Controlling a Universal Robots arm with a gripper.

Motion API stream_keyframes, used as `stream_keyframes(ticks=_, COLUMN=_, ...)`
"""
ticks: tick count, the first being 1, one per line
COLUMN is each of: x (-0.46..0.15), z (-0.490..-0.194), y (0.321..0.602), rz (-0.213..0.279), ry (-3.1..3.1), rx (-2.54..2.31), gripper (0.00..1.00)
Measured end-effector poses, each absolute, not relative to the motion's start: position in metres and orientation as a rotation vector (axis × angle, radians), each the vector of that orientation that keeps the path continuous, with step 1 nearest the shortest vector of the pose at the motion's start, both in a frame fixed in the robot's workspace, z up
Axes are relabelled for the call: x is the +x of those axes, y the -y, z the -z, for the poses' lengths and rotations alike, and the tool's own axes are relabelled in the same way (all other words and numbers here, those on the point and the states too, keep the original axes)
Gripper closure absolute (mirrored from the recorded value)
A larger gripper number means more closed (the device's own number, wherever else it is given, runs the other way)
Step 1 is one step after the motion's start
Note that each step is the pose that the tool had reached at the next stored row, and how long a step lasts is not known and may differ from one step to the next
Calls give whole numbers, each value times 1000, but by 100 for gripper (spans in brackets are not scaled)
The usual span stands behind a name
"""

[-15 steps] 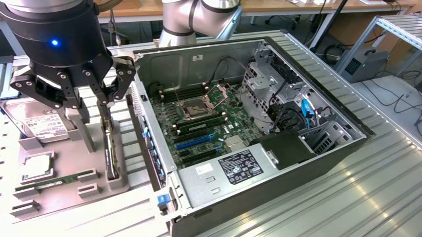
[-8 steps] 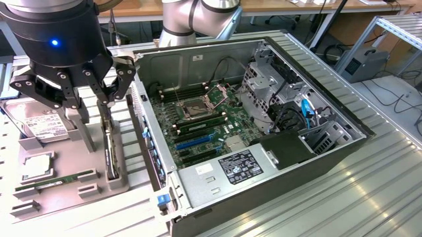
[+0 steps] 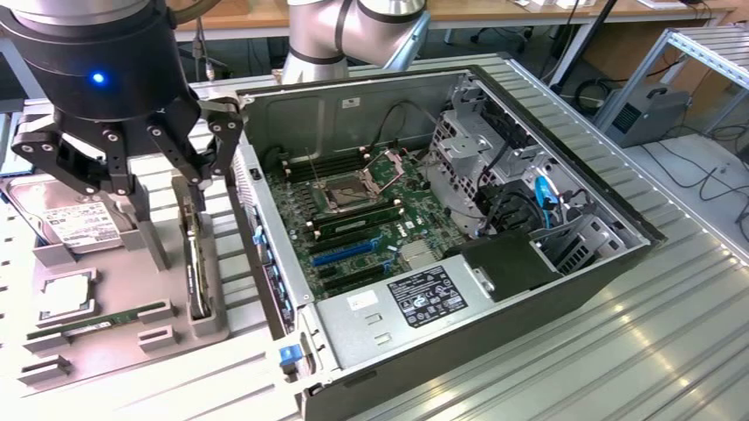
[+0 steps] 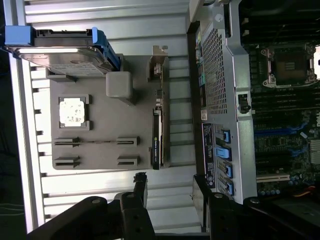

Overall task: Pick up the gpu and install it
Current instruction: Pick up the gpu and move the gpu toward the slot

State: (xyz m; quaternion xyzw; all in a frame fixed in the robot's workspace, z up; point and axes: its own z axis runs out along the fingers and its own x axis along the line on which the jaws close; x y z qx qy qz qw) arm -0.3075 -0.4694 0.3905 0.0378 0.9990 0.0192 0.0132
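The gpu [image 3: 196, 263] is a thin dark card standing on edge in a slot of the grey holder tray [image 3: 117, 351], at the side nearest the computer case. In the wrist view the gpu [image 4: 157, 137] appears edge-on, its silvery bracket at one end. My gripper [image 3: 154, 184] hangs above the tray's front part, near the card's front end, without touching it. It is open, and nothing sits between its black fingers [image 4: 141, 186]. The gpu lies ahead of the gap of the gripper [image 4: 170, 192] in the wrist view.
The tray also holds a hard drive [image 3: 73, 226], a CPU [image 3: 65, 298] and a green RAM stick [image 3: 100, 323]. The open computer case [image 3: 562, 272] lies at the exterior view's right, its motherboard showing blue expansion slots [image 3: 345, 252]. A grooved metal table [image 3: 655, 351] carries everything.
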Motion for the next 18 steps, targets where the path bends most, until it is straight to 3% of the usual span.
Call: stream_keyframes(ticks=18, x=-308, z=-383, y=469, rz=-60, ry=-3112, rx=118, gripper=50)
